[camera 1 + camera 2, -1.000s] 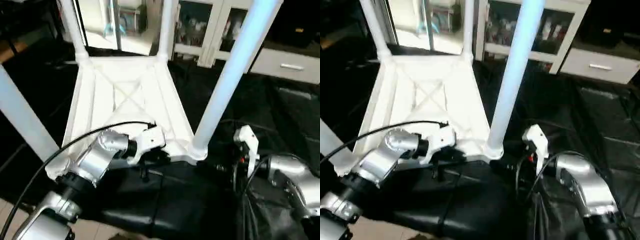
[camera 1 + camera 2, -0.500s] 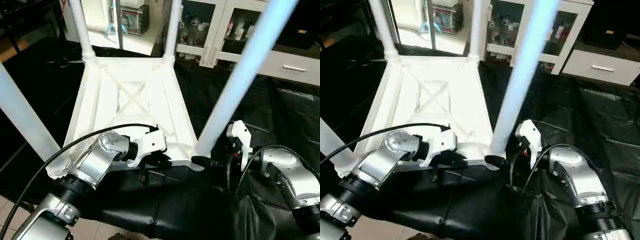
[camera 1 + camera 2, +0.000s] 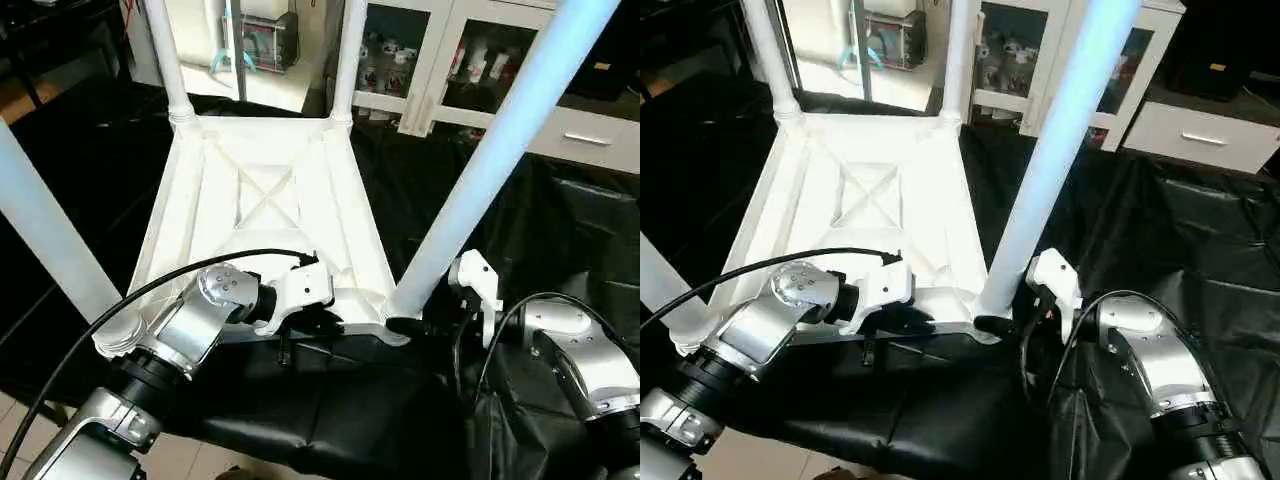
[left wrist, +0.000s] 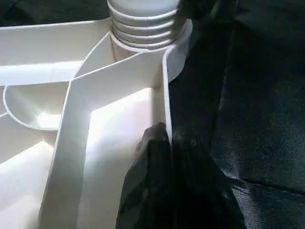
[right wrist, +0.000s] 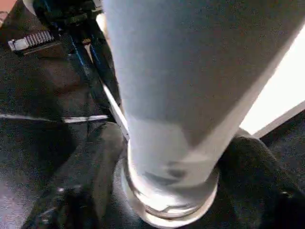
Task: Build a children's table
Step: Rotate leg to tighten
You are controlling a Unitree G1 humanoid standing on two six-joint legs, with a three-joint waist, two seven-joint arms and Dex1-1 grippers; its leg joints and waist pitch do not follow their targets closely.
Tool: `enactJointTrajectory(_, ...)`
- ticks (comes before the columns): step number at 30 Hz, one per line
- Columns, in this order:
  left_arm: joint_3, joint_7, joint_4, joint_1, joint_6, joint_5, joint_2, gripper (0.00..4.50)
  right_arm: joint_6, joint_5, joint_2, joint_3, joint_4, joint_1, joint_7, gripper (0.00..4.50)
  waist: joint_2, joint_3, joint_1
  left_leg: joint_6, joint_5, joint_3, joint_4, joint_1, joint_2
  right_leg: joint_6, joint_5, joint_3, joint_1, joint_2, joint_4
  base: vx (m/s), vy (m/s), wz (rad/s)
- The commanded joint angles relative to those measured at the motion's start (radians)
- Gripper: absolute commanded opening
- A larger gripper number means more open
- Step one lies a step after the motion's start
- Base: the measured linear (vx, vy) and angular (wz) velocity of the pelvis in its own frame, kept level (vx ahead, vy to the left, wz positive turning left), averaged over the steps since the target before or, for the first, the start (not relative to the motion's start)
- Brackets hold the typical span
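Left gripper (image 4: 164, 143) pinches the upturned table top's (image 3: 262, 190) stiff rim; right gripper (image 5: 167, 191) straddles a smooth, light-looking leg (image 3: 480, 170) near its socket, seemingly closing.

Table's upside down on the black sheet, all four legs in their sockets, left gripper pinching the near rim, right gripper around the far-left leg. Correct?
Not quite. The right gripper is around the near-right leg, at its base by the corner socket, as the right wrist view shows. The rest holds: the table lies upside down on the black sheet, four legs socketed, left gripper pinching the near rim.
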Motion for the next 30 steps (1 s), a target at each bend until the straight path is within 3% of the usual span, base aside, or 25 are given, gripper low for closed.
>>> enactJointTrajectory(1, -0.03, -0.017, 0.001, 0.008, -0.002, 0.002, -0.009, 0.0, -0.007, -0.019, -0.001, 0.019, 0.022, -0.002, 0.019, 2.88, -0.009, -0.062, -0.004, 0.09, -0.062, -0.023, -0.068, 0.017, 0.063, -0.278, -0.002, 0.043, 0.047, -0.071, -0.056, 0.0, 0.0, 0.0)
enactJointTrajectory(6, -0.032, -0.02, -0.003, 0.013, 0.002, 0.004, -0.002, 0.0, -0.021, -0.021, 0.01, 0.023, 0.03, -0.005, 0.013, 2.47, -0.007, -0.062, -0.004, 0.089, -0.064, -0.024, -0.068, 0.017, 0.063, -0.28, 0.007, 0.042, 0.047, -0.07, -0.055, 0.0, 0.0, 0.0)
enactJointTrajectory(12, -0.027, -0.012, 0.002, 0.013, 0.013, 0.007, 0.0, 0.0, -0.017, -0.021, 0.023, 0.016, 0.029, 0.009, -0.011, 2.37, -0.006, -0.061, -0.008, 0.077, -0.087, -0.025, -0.07, 0.017, 0.063, -0.276, -0.019, 0.042, 0.046, -0.07, -0.058, 0.0, 0.0, 0.0)
enactJointTrajectory(15, -0.001, 0.051, 0.033, -0.007, 0.053, 0.011, -0.031, 0.0, 0.0, -0.052, 0.058, -0.01, 0.059, 0.007, -0.127, 2.22, -0.004, -0.058, -0.011, 0.06, -0.115, -0.026, -0.074, 0.018, 0.063, -0.271, -0.048, 0.043, 0.045, -0.069, -0.063, 0.0, 0.0, 0.0)
enactJointTrajectory(18, 0.026, 0.138, 0.077, -0.036, 0.087, 0.022, -0.074, 0.0, 0.039, -0.085, 0.085, -0.014, 0.088, -0.002, -0.224, 2.16, -0.003, -0.049, -0.016, 0.017, -0.209, -0.028, -0.083, 0.021, 0.061, -0.234, -0.216, 0.043, 0.042, -0.071, -0.082, 0.0, 0.0, 0.0)
enactJointTrajectory(19, 0.04, 0.191, 0.104, -0.055, 0.11, 0.03, -0.098, 0.0, 0.066, -0.097, 0.101, -0.012, 0.092, 0.0, -0.264, 2.15, -0.003, -0.04, -0.021, -0.006, -0.27, -0.029, -0.089, 0.027, 0.059, -0.207, -0.32, 0.043, 0.035, -0.068, -0.095, 0.0, 0.0, 0.0)
enactJointTrajectory(20, 0.056, 0.245, 0.131, -0.073, 0.131, 0.036, -0.122, 0.0, 0.094, -0.108, 0.119, -0.015, 0.096, -0.001, -0.311, 2.14, -0.006, -0.04, -0.023, -0.028, -0.326, -0.035, -0.089, 0.034, 0.059, -0.179, -0.42, 0.041, 0.033, -0.072, -0.103, 0.0, 0.0, 0.0)
enactJointTrajectory(21, 0.056, 0.245, 0.131, -0.073, 0.131, 0.036, -0.122, 0.0, 0.094, -0.108, 0.119, -0.015, 0.096, -0.001, -0.311, 2.14, -0.007, -0.042, -0.022, -0.033, -0.332, -0.037, -0.089, 0.037, 0.058, -0.166, -0.444, 0.041, 0.032, -0.074, -0.107, 0.0, 0.0, 0.0)
enactJointTrajectory(24, 0.113, 0.426, 0.221, -0.138, 0.237, 0.049, -0.201, 0.0, 0.163, -0.145, 0.202, -0.042, 0.11, -0.015, -0.508, 2.12, -0.004, -0.044, -0.03, -0.047, -0.315, -0.04, -0.094, 0.034, 0.058, -0.152, -0.412, 0.041, 0.028, -0.072, -0.106, 0.0, 0.0, 0.0)
enactJointTrajectory(26, 0.136, 0.554, 0.296, -0.188, 0.259, 0.071, -0.258, 0.0, 0.209, -0.189, 0.307, -0.105, 0.138, -0.042, -0.781, 2.11, -0.006, -0.048, -0.039, -0.054, -0.293, -0.042, -0.096, 0.028, 0.054, -0.155, -0.371, 0.041, 0.029, -0.071, -0.106, 0.0, 0.0, 0.0)
enactJointTrajectory(28, 0.139, 0.577, 0.312, -0.199, 0.253, 0.073, -0.274, 0.0, 0.212, -0.188, 0.338, -0.121, 0.14, -0.048, -0.843, 2.11, -0.004, -0.052, -0.041, -0.055, -0.281, -0.046, -0.098, 0.026, 0.055, -0.158, -0.342, 0.037, 0.036, -0.073, -0.103, 0.0, 0.0, 0.0)
enactJointTrajectory(30, 0.146, 0.61, 0.341, -0.22, 0.238, 0.069, -0.309, 0.0, 0.224, -0.193, 0.393, -0.116, 0.118, -0.053, -0.902, 2.11, 0.0, -0.053, -0.041, -0.041, -0.268, -0.041, -0.098, 0.027, 0.055, -0.164, -0.279, 0.04, 0.034, -0.071, -0.103, 0.0, 0.0, 0.0)
